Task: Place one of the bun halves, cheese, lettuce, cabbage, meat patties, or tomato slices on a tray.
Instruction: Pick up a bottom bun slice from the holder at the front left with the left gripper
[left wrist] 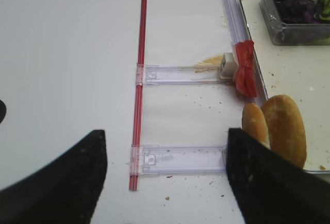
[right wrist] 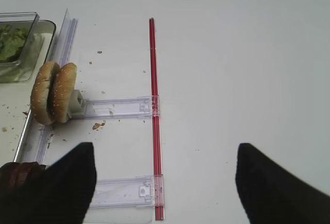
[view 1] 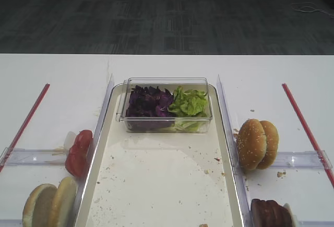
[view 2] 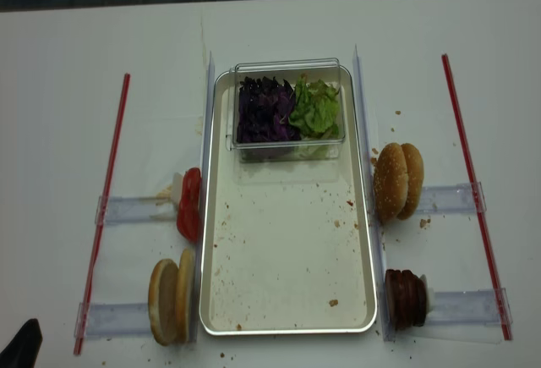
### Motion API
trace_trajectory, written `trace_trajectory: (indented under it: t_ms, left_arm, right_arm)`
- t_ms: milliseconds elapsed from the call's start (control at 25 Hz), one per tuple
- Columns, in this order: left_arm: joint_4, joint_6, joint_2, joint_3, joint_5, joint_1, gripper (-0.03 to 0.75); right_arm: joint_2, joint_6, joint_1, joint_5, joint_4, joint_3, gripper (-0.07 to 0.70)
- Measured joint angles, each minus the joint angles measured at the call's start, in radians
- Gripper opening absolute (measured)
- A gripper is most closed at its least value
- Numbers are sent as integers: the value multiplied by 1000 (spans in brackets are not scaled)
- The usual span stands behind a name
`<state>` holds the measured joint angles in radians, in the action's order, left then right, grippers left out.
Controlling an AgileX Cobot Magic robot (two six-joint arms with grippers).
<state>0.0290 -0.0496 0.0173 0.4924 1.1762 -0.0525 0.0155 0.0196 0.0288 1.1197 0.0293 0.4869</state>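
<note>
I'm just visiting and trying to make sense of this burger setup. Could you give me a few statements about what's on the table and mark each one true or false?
1. The clear box on the tray holds purple cabbage beside green lettuce. True.
2. A bun half already lies flat in the middle of the tray. False: only crumbs lie there.
3. The sesame-seeded bun halves stand on edge, right of the tray. True.
4. The tomato slices sit inside the clear box. False: they stand outside the tray's left rim.
5. The meat patties are stacked near the tray's right front corner. True.
</note>
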Motion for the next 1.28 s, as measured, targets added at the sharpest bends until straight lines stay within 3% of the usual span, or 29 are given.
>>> trace_trajectory:
  t_ms: [360, 960, 1280]
  left_arm:
    - [0, 0, -29, 0, 2, 0, 488]
    - [0, 37, -667, 4, 0, 0, 488]
    - [0, 50, -827, 8, -27, 0, 488]
  right_arm:
    - [0, 0, 0, 0, 0, 0, 589]
    - [0, 0, 0, -2, 0, 0, 589]
    - [0, 0, 0, -2, 0, 0, 589]
